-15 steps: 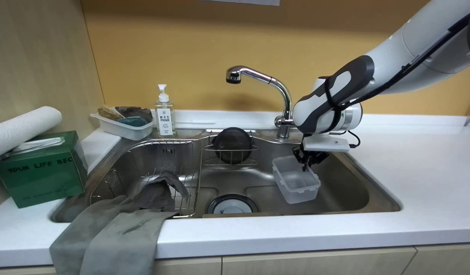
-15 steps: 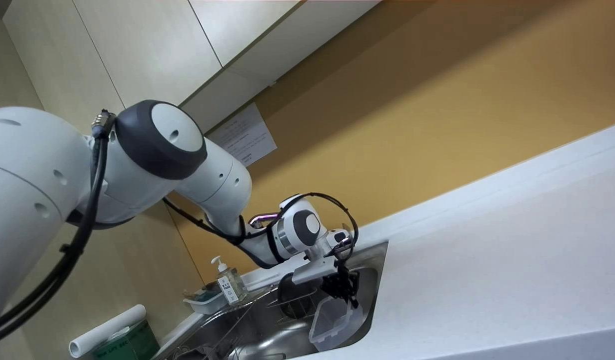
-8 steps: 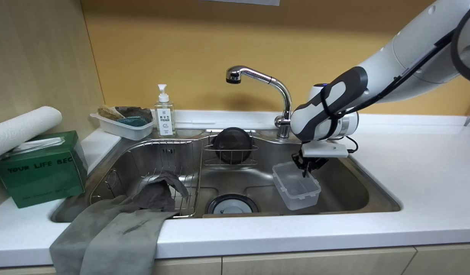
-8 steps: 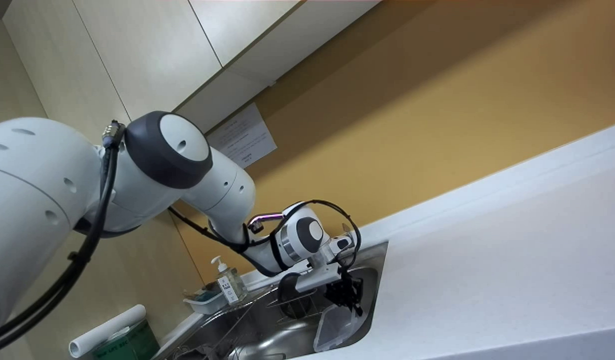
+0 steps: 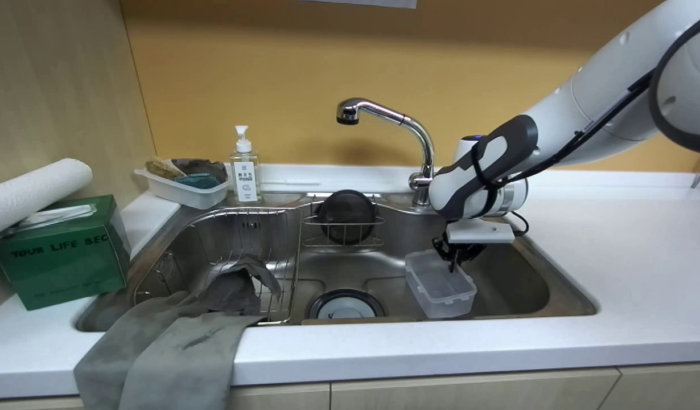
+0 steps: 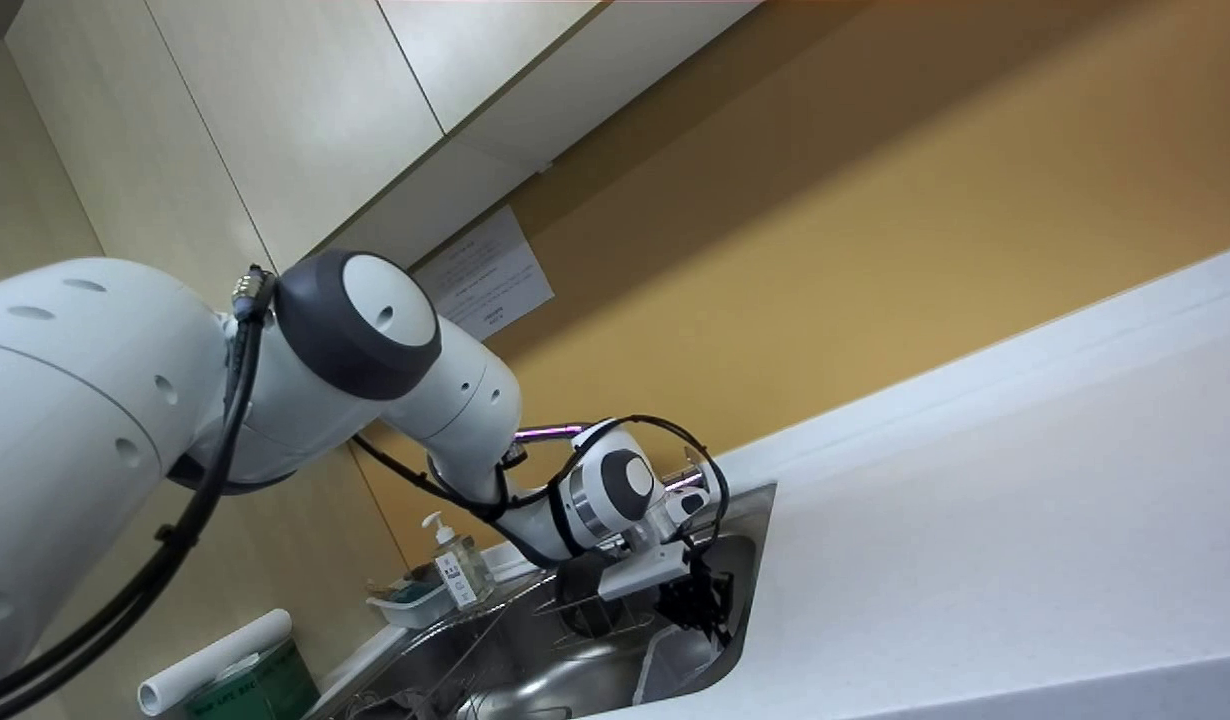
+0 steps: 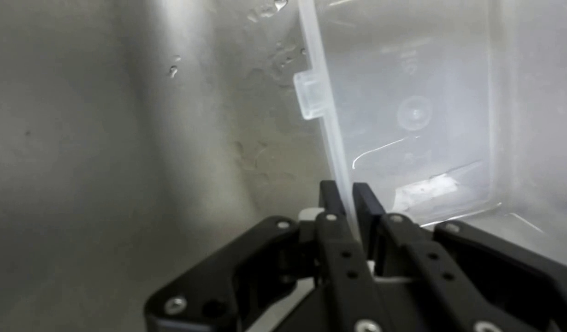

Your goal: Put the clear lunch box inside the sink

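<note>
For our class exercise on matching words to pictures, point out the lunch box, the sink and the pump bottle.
Lunch box (image 7: 417,113), in the wrist view: on its clear floor.
Sink (image 5: 355,266), in an exterior view: on its bare steel floor.
Pump bottle (image 5: 246,179), in an exterior view: on its white front label.

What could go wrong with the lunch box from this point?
The gripper pinches just one wall of the clear lunch box, so it might tilt. Whether its base touches the sink is unclear; opening early could drop it. Water drops dot the steel beside it, so it may slide when released.
</note>
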